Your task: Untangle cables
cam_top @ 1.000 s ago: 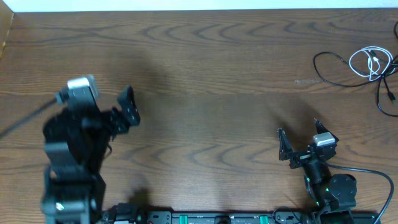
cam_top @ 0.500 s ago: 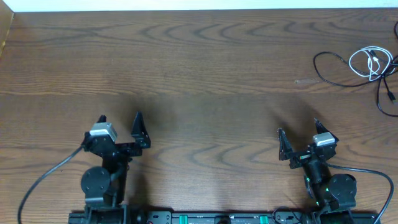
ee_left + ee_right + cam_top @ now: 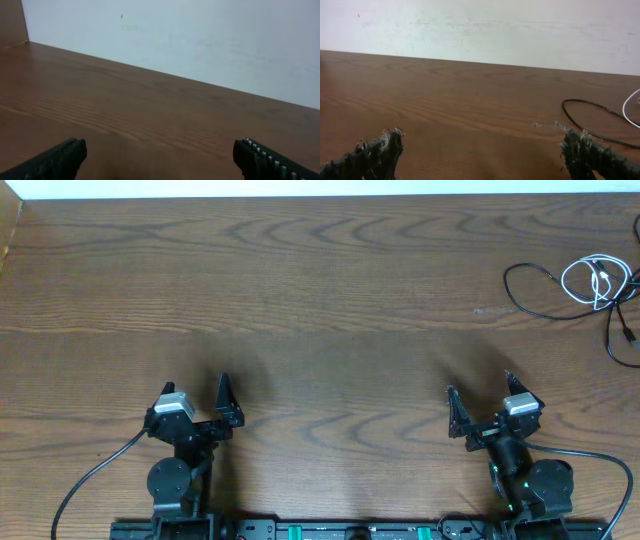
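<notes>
Now, with your left gripper (image 3: 193,387) and right gripper (image 3: 478,385) both spread wide and empty at the near edge, a hasty long reach could cinch the tangle tighter or drag loops off the right edge. The cables (image 3: 600,283) lie well apart from both grippers, bunched near the table's (image 3: 330,300) far right corner.

Both arms sit folded low at the near edge of the overhead view (each pointing away from its base). The left arm (image 3: 172,478) holds its claw (image 3: 193,386) forward, jaws spread wide and gripping nothing. Its fingers (image 3: 56,159) show dark in the lower corners of the left wrist view. The right arm (image 3: 536,484) is posed much the same, its claw (image 3: 479,385) also wide apart and empty. Its fingers (image 3: 376,152) look frayed, with pale fuzz at the tips.
</notes>
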